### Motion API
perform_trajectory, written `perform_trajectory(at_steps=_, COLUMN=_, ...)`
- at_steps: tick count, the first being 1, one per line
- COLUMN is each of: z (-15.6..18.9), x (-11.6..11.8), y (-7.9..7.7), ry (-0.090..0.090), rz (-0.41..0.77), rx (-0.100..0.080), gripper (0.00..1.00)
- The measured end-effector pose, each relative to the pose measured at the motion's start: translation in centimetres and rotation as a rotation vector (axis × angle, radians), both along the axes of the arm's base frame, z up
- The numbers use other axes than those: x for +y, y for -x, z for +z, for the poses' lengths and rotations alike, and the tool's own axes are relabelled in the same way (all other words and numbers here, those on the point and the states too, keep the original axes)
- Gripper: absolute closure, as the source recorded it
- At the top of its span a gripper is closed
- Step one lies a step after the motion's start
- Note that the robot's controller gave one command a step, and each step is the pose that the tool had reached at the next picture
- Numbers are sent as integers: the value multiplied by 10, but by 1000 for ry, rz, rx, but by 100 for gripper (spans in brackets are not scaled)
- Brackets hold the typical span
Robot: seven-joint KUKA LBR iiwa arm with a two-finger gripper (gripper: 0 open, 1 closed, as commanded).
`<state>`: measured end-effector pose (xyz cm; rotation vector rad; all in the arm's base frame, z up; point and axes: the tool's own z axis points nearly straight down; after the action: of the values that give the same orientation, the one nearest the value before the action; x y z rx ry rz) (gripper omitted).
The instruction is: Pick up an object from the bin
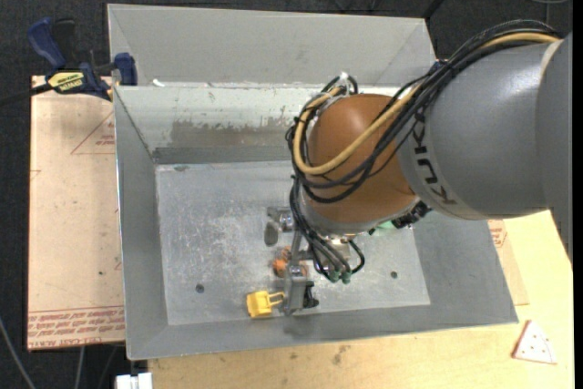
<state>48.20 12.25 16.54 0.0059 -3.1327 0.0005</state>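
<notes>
Hanging low in the grey bin (196, 205), near its front wall | gripper (297, 294) just beside a small yellow blocky thing (260, 303); how far open it is cannot be told | the thing looks like light, stiff, smooth plastic; best taken across its flat sides.

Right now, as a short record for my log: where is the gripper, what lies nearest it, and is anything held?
gripper: low in the bin, near its front wall
nearest thing: small yellow block, just beside it toward the view's left
also near: small orange piece, just above it in the view
held: nothing seen held; contact with the yellow block cannot be told
</notes>
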Motion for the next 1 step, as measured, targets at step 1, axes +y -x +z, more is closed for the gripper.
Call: perform_trajectory(at_steps=1, z=4, x=-1, y=-2, ry=-1, rz=-3, rx=-8, gripper=0)
